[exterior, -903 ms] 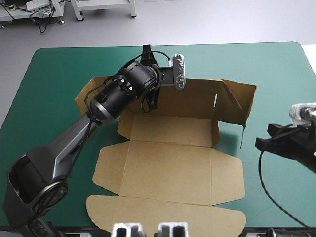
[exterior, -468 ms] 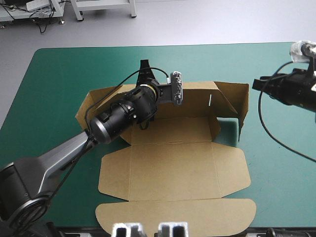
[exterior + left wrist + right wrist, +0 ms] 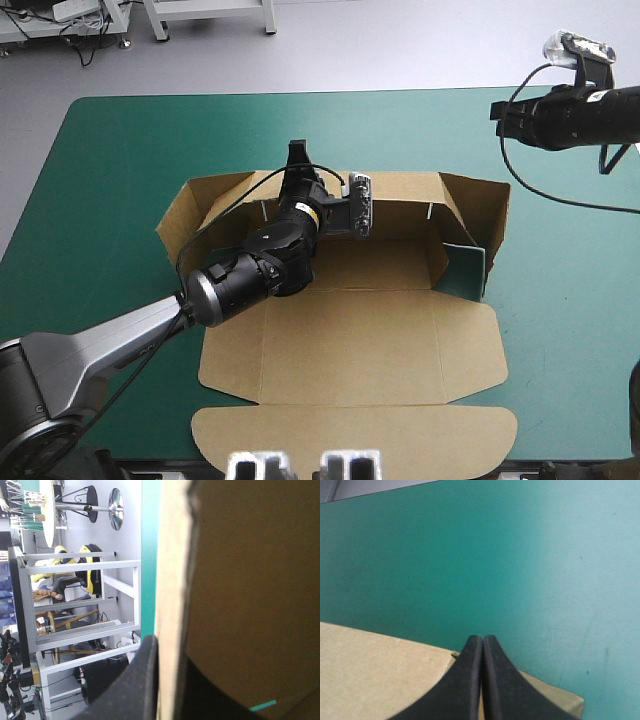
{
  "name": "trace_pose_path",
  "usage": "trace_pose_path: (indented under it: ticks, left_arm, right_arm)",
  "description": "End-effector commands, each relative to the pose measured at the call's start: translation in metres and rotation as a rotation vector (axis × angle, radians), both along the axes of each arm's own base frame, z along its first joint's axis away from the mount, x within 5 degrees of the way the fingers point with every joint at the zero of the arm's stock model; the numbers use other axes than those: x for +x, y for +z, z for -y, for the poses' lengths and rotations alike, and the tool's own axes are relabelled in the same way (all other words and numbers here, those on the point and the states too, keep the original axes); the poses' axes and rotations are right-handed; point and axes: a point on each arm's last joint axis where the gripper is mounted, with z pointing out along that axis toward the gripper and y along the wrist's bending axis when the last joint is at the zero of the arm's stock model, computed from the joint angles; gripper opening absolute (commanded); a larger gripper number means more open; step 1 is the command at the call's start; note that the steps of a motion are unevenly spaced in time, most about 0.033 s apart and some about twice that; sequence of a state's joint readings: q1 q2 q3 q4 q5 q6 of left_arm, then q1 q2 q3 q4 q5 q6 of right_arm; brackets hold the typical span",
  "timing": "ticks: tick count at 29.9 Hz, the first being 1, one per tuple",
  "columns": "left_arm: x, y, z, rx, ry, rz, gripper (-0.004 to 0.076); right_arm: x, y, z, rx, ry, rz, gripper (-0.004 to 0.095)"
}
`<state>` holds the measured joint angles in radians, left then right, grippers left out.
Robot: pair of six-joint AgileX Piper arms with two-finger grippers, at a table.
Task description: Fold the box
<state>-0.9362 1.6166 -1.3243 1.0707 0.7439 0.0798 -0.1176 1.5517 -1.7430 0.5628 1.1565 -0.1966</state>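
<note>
A brown box (image 3: 350,340) lies at the middle of the teal-green desk (image 3: 110,150) — back and side walls raised, lid flat toward the near edge. The left hand (image 3: 297,160) pinches the back wall, fingers almost together on the board. The right hand (image 3: 482,640) hovers near the far right corner — fingers pressed together, holding nothing.
</note>
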Motion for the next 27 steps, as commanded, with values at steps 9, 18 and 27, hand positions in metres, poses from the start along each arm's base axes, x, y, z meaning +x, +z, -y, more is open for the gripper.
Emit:
trace_pose_path:
  ticks: [9,18,27]
  left_arm:
    - [-0.003,0.02,-0.002,-0.066,-0.011,0.072,-0.001]
    - [-0.002,0.015,-0.003,-0.039,0.026,0.061,-0.001]
    - [-0.002,0.013,-0.003,-0.074,0.043,0.038,-0.001]
  right_arm:
    - [0.045,-0.041,-0.005,0.007,0.093,-0.154,-0.0014]
    - [0.036,-0.073,-0.029,-0.098,0.193,-0.246,-0.0015]
    - [0.009,-0.077,-0.031,-0.117,0.268,-0.231,-0.0015]
